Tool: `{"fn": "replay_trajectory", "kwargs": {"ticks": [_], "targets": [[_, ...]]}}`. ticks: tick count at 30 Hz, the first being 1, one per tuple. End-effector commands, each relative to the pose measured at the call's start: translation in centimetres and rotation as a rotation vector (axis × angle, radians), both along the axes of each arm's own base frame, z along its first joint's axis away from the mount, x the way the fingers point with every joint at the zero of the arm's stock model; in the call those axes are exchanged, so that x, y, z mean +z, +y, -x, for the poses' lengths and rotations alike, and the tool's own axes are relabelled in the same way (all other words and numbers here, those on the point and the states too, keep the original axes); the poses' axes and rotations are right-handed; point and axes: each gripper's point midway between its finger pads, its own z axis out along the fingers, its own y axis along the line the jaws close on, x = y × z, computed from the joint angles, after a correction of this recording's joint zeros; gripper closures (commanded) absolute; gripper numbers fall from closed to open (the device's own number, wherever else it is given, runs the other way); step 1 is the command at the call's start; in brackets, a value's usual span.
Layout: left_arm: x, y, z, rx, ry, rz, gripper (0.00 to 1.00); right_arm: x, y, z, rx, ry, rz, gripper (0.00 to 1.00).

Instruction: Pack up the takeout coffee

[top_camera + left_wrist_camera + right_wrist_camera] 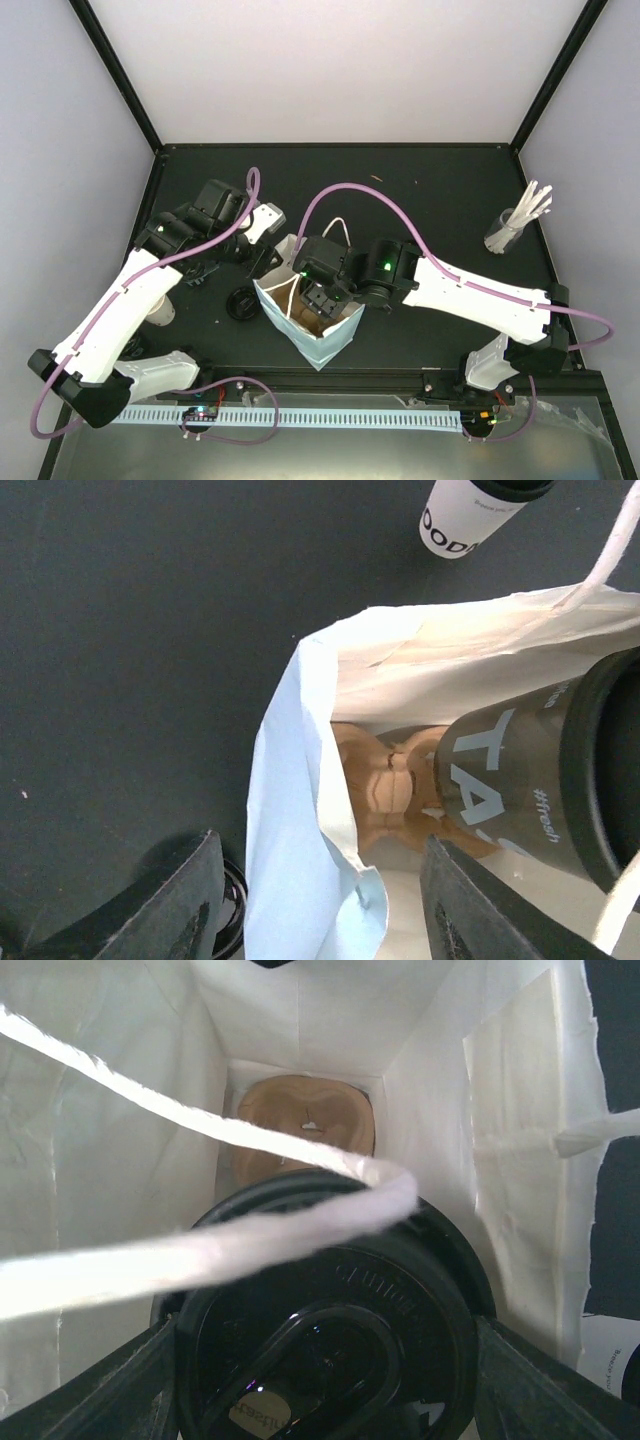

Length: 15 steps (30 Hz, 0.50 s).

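The light-blue paper bag (335, 340) stands open near the table's front. My right gripper (322, 298) is down in its mouth, shut on a cup by its black lid (330, 1330). The brown pulp carrier (300, 1125) lies on the bag's floor below it. A white bag handle (200, 1240) crosses over the lid. My left gripper (320, 900) straddles the bag's left rim (285, 820), one finger (180, 900) outside and the other inside, jaws apart and not touching the paper. From there the held cup (520, 780) hangs over the carrier (390, 780). Another cream cup (465, 515) stands outside the bag.
A black-lidded round thing (243, 302) sits just left of the bag, and a pale cup (160, 310) shows under the left arm. A clear glass of white sticks (515, 225) stands at the right. Black frame posts and pale walls bound the table.
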Motion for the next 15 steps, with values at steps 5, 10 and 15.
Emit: {"fn": "replay_trajectory", "kwargs": {"ticks": [5,10,15], "targets": [[-0.2,0.4,-0.4,0.021,-0.003,-0.057,0.53,0.7,0.2,0.7,-0.015,0.027,-0.026,0.42],[0.2,0.5,-0.9,0.047,-0.006,-0.066,0.84,-0.1,0.6,1.2,-0.025,0.024,0.002,0.43],[0.4,0.4,-1.0,0.085,0.031,-0.062,0.98,-0.9,0.8,1.0,-0.051,0.023,0.032,0.44]]}}
